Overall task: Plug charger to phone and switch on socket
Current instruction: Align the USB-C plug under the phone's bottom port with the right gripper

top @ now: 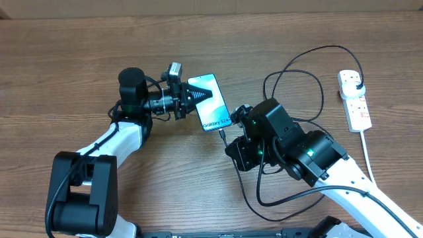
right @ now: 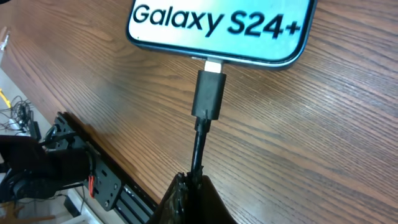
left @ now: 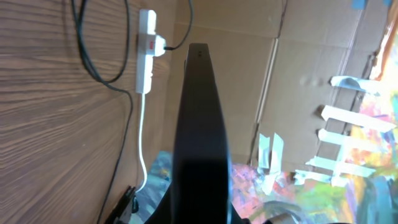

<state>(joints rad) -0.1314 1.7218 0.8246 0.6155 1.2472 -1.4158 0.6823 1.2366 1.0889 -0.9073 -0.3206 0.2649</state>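
Note:
The phone (top: 210,102) is held up above the wooden table with its teal screen up and "Galaxy S24+" text at its near end (right: 217,28). My left gripper (top: 192,94) is shut on the phone's far end; the left wrist view shows the phone edge-on as a dark slab (left: 199,124). My right gripper (top: 230,141) is shut on the charger cable (right: 198,152) just behind its connector tip (right: 208,93). The tip's silver end sits at the phone's port, still partly showing. The charger's white plug head (top: 357,82) sits in the white socket (top: 355,99) at the far right, which also shows in the left wrist view (left: 147,50).
The black cable loops across the table behind my right arm (top: 310,59). The socket's thick white cord (top: 367,158) runs toward the front right. A black rail (right: 93,174) lines the table's front edge. A cardboard wall (left: 298,50) stands past the table.

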